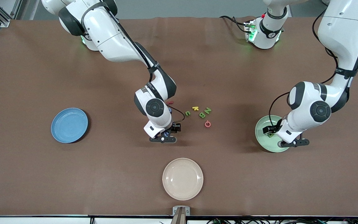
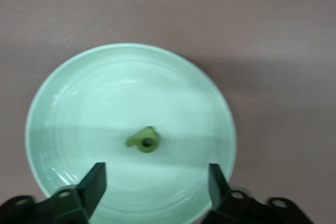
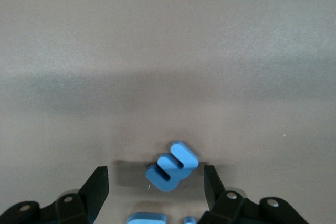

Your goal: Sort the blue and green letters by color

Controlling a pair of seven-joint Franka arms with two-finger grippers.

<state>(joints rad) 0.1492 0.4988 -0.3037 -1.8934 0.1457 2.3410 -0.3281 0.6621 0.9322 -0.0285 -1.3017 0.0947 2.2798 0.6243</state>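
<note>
My right gripper (image 1: 170,130) is open and low over the table's middle. A blue letter (image 3: 172,166) lies between its fingers, apart from both, with two more blue letters (image 3: 147,217) close by. Three green letters (image 1: 202,115) lie loose toward the left arm's end from it. My left gripper (image 1: 270,131) is open and empty over the green plate (image 1: 264,124). One green letter (image 2: 143,140) lies in the plate's (image 2: 63,103) middle. My right gripper (image 3: 156,184) and left gripper (image 2: 156,182) show their spread fingers in their wrist views.
A blue plate (image 1: 69,125) sits toward the right arm's end. A pale pink plate (image 1: 182,178) sits nearest the front camera. A yellow letter (image 1: 195,108), a pink ring letter (image 1: 207,123) and a dark red letter (image 1: 169,102) lie among the loose ones.
</note>
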